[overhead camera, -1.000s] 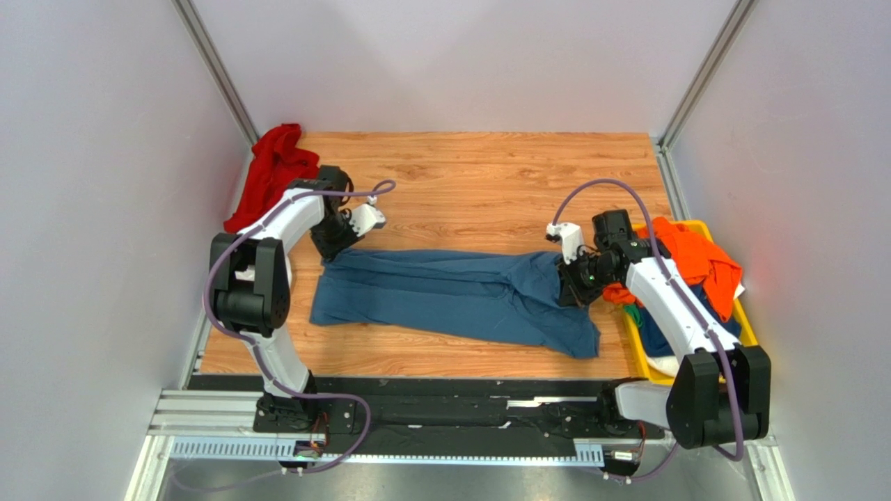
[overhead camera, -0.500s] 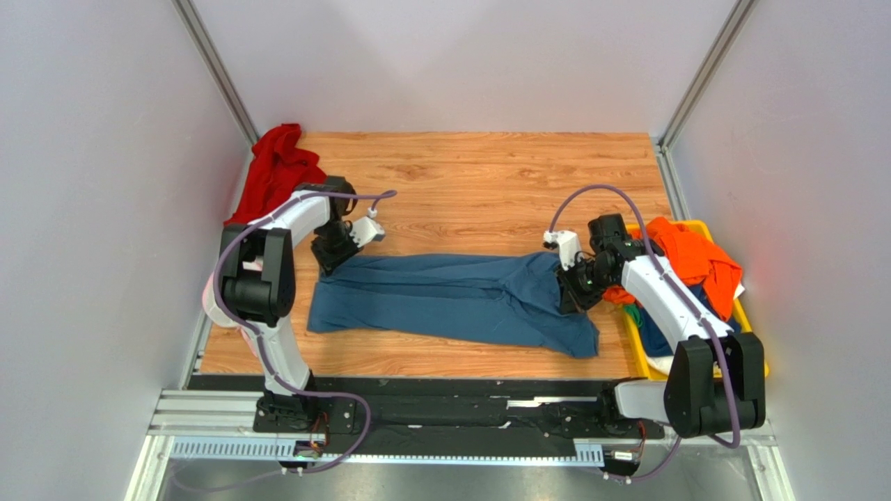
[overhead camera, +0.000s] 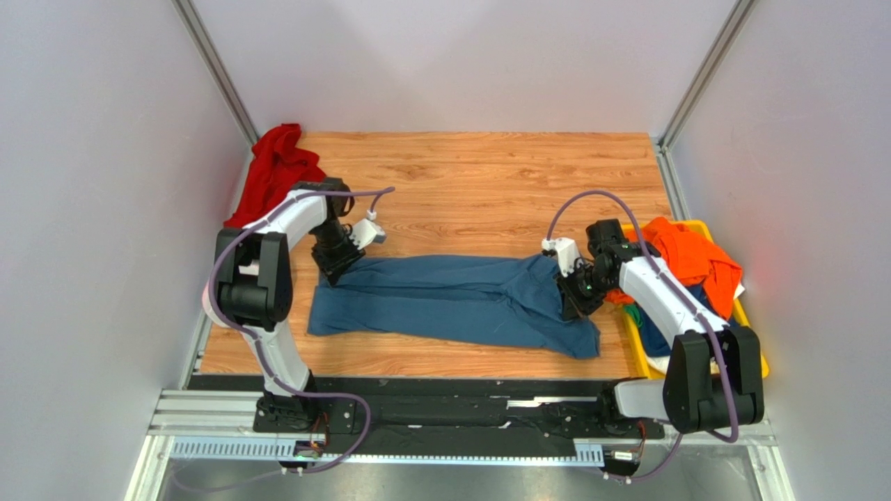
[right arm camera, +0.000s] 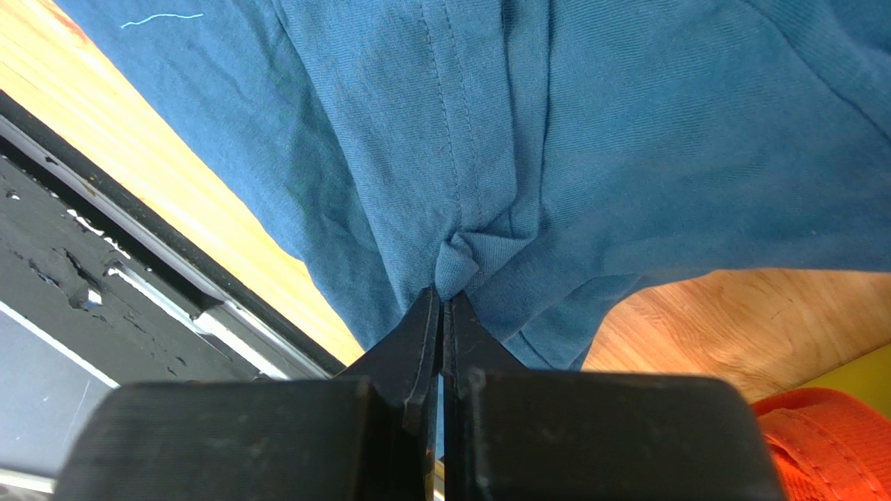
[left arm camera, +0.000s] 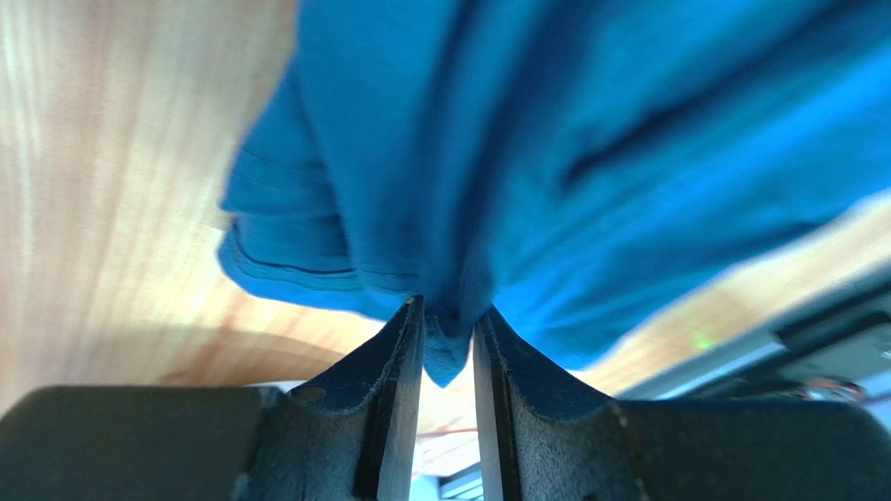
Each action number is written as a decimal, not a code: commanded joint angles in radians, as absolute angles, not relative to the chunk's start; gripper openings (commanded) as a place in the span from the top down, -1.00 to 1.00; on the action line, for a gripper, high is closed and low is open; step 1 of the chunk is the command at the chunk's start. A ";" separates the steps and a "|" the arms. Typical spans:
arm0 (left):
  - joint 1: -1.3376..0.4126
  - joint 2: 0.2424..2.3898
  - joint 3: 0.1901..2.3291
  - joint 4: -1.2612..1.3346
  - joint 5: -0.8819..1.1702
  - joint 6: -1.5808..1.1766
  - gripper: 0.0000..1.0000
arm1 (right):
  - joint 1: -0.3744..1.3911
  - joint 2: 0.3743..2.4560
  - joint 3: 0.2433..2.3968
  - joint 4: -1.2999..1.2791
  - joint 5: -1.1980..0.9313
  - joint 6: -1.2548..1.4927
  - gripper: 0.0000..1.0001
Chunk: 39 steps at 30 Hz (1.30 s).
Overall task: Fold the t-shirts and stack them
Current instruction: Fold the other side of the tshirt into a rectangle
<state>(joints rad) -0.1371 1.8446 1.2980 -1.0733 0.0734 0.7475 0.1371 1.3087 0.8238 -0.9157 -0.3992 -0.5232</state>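
The fingers [left arm camera: 403, 355] of the left gripper [left arm camera: 448, 313] were together one second ago and now stand a little apart. A fold of the blue shirt [overhead camera: 460, 297] hangs loosely in the gap between them and is no longer squeezed. The right gripper [right arm camera: 441, 303] has not changed: its fingers are pressed together on a small pinch of the same shirt, near its right end. During this second the left arm came slightly toward the near edge of the table [overhead camera: 471, 177], so the left end of the shirt now lies lower and flatter. The shirt is stretched long across the middle of the table, from the left side almost to the yellow bin [overhead camera: 748, 313] at the right edge, where an orange shirt [overhead camera: 695, 256] waits. I judge that the spreading step is ending: the left end is being let go, and the folding itself has already begun. A red cloth [overhead camera: 274, 167] lies in the far left corner.
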 commanded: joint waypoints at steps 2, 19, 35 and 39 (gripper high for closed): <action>-0.140 1.744 1.338 -1.198 0.259 0.747 0.35 | 0.143 1.324 0.810 -0.899 -0.379 -0.552 1.00; -0.127 1.784 1.538 -1.246 0.534 0.727 0.32 | 0.143 1.348 0.788 -0.874 -0.334 -0.572 1.00; -0.143 1.983 1.698 -1.138 0.496 0.572 0.33 | 0.141 1.384 0.788 -0.879 -0.295 -0.568 0.41; -0.146 1.970 1.661 -1.120 0.466 0.571 0.34 | 0.143 1.361 0.827 -0.900 -0.307 -0.555 0.14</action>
<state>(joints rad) -0.1379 1.9934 1.6897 -1.1473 0.4843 0.5865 0.1371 1.3788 0.7841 -0.8864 -0.3103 -0.5514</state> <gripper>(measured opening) 0.335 0.393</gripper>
